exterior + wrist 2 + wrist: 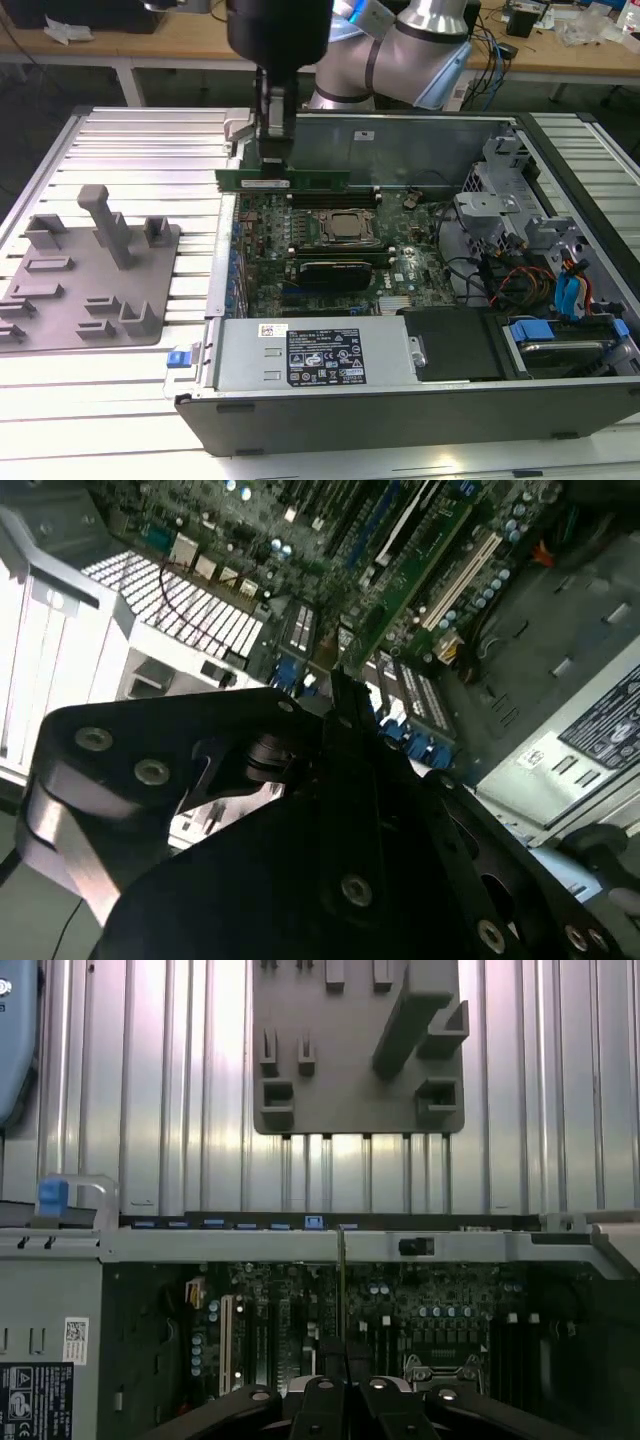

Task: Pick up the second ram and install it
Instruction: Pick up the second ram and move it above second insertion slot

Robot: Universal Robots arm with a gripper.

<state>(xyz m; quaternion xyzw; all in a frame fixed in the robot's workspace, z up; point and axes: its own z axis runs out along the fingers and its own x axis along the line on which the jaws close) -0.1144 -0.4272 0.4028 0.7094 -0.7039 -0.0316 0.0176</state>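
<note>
Second ram [310,179] in hand [272,148], over case [420,405]

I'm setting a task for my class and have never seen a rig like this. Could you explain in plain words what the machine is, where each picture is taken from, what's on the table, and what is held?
The machine is a silver and blue robot arm ending in a black gripper, which is a two-fingered clamp. The exterior view comes from a camera standing off the arm. Both wrist views come from cameras riding on the arm, looking past the gripper at the work. On the ridged metal table sits an open grey computer case showing its green circuit board. To the exterior view's left lies a grey plastic holder tray. The gripper is shut on a long, thin green memory stick, held on edge above the board.
</note>
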